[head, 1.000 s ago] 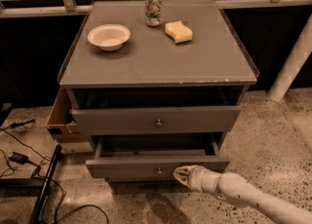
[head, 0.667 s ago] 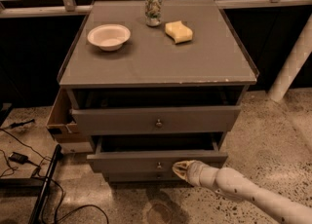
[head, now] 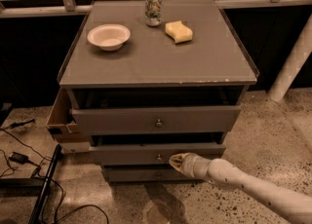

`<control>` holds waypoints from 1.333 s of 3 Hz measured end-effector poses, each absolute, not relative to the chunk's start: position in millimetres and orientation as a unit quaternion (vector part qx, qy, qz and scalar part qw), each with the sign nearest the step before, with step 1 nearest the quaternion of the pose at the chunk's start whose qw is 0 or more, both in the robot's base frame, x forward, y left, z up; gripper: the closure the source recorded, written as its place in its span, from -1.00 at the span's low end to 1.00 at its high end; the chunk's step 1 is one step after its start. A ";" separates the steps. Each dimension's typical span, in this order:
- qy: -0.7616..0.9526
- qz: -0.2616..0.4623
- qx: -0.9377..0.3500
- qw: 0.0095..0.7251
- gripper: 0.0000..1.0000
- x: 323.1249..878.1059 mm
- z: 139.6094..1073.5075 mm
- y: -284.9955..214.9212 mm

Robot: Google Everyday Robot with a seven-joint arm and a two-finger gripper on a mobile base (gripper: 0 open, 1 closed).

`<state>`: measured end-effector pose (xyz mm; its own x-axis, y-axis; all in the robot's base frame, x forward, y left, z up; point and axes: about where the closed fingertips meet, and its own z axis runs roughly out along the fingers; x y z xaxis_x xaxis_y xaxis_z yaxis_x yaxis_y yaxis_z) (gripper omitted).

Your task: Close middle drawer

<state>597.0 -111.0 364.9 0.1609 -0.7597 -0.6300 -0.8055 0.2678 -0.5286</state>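
The middle drawer is the slim grey front with a small round knob, below the taller, wider top drawer, which stands pulled out. It sticks out a little beyond the narrow bottom drawer front. My gripper comes in from the lower right on a white arm. Its tip is pressed against the middle drawer's front, just right of the knob, fingers together and holding nothing.
On the cabinet top stand a white bowl, a can and a yellow sponge. A cardboard box sits at the cabinet's left. Cables lie on the floor at left, and a white pole stands at right.
The middle drawer has slid inward toward the cabinet. My gripper has moved forward and slightly left with it, staying against its front.
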 end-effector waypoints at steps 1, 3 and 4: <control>0.646 0.018 -0.611 0.457 1.00 609.8 360.9 -106.3; 0.637 0.022 -0.641 0.428 1.00 603.6 361.2 -104.4; 0.638 0.065 -0.670 0.374 1.00 566.4 363.2 -109.0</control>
